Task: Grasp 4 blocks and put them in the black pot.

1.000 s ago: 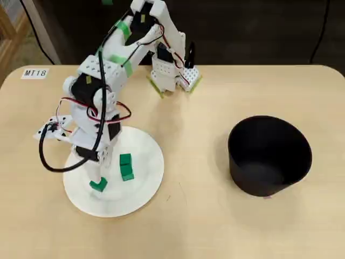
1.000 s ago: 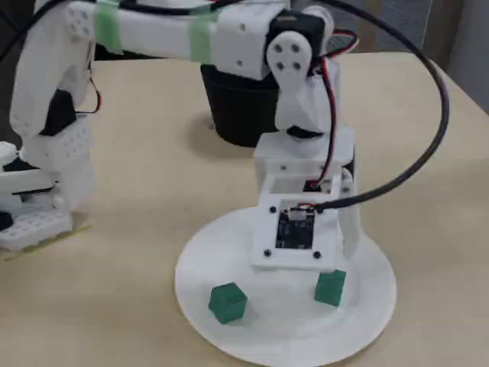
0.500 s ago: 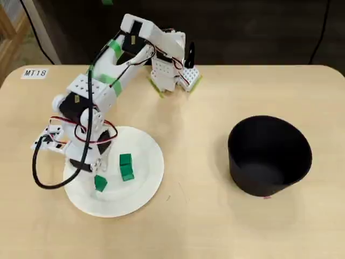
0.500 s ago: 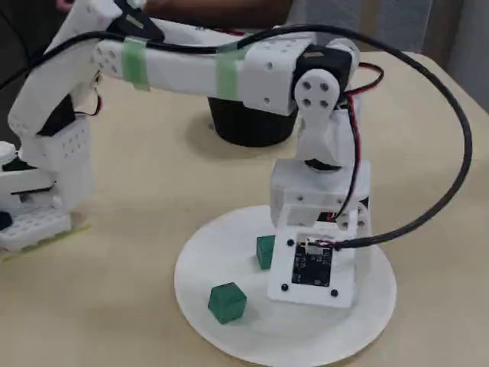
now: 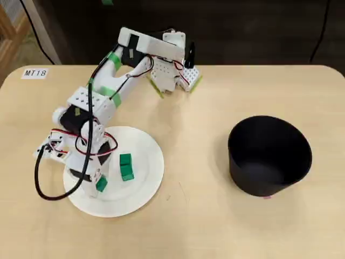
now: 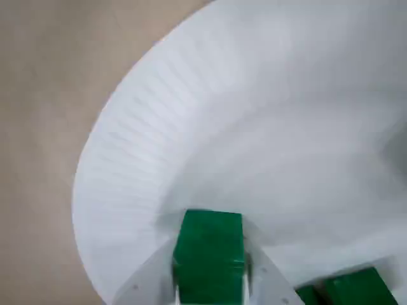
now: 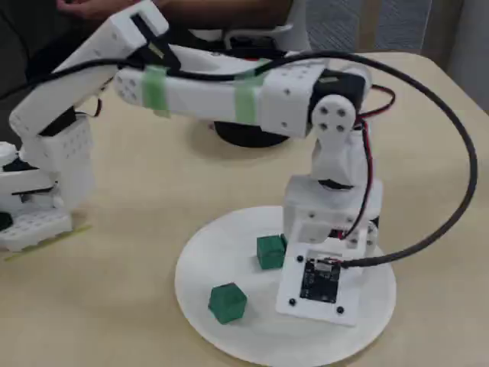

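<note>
In the wrist view a green block [image 6: 210,251] sits snug between my gripper's [image 6: 210,279] two white fingers [image 6: 149,283], low over the white plate [image 6: 254,121]. A second block [image 6: 353,287] shows at the bottom right. From overhead, the gripper [image 5: 98,185] holds that block [image 5: 101,184] at the plate's lower left, and two blocks [image 5: 126,167] lie one behind the other just right of it. In the fixed view the wrist board hides the gripper; one block [image 7: 227,302] lies near the plate's front and one [image 7: 270,251] beside the wrist. The black pot [image 5: 269,156] stands far right.
The white plate [image 5: 148,186] lies at the table's left. The arm's base [image 5: 172,75] stands at the back edge. A label [image 5: 35,73] is stuck at the back left corner. In the fixed view the arm largely hides the pot [image 7: 241,135].
The wrist came down lower over the plate and shifted towards the plate's left rim in the overhead view. The fingers now enclose the lone block, which has turned slightly.
</note>
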